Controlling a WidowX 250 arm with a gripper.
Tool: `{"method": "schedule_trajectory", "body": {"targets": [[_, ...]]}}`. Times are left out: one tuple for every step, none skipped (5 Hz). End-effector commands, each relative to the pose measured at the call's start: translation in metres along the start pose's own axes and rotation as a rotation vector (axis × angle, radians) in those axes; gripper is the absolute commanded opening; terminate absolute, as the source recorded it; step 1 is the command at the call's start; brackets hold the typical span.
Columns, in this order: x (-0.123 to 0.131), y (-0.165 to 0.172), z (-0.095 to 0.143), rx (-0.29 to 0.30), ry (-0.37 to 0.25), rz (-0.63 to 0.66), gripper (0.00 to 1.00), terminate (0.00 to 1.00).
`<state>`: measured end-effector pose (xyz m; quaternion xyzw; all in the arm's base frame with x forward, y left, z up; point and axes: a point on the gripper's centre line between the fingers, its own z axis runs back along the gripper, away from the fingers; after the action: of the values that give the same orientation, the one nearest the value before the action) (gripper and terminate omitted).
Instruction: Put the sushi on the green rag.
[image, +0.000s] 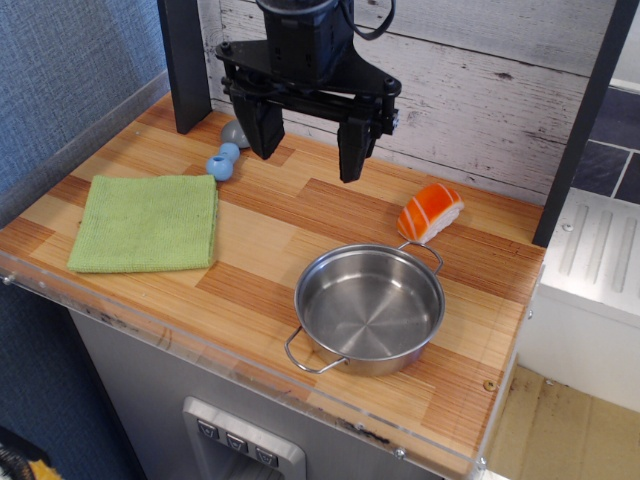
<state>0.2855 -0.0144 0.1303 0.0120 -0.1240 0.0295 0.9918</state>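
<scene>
The sushi (430, 212), orange with white stripes over a white base, lies on the wooden table at the right, just behind the pot. The green rag (147, 223) lies flat at the left of the table. My gripper (310, 145) hangs open and empty above the back middle of the table. It is left of the sushi and right of and behind the rag, touching neither.
A steel pot (369, 307) with two handles stands at the front right, close to the sushi. A blue-grey dumbbell-shaped toy (227, 155) lies at the back, left of the gripper. A white plank wall runs behind; the table (260, 240) has a clear plastic edge.
</scene>
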Motion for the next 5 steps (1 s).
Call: {"method": "schedule_trajectory", "body": {"targets": [[0.000, 0.000, 0.000, 0.000, 0.000, 0.000, 1.00, 0.00], [0.025, -0.009, 0.001, 0.001, -0.019, -0.012, 1.00, 0.00], [0.043, -0.019, -0.005, 0.008, -0.019, -0.038, 1.00, 0.00], [0.053, -0.031, -0.013, -0.008, -0.026, -0.081, 1.00, 0.00], [0.060, -0.044, -0.029, -0.013, -0.020, -0.146, 1.00, 0.00]]}}
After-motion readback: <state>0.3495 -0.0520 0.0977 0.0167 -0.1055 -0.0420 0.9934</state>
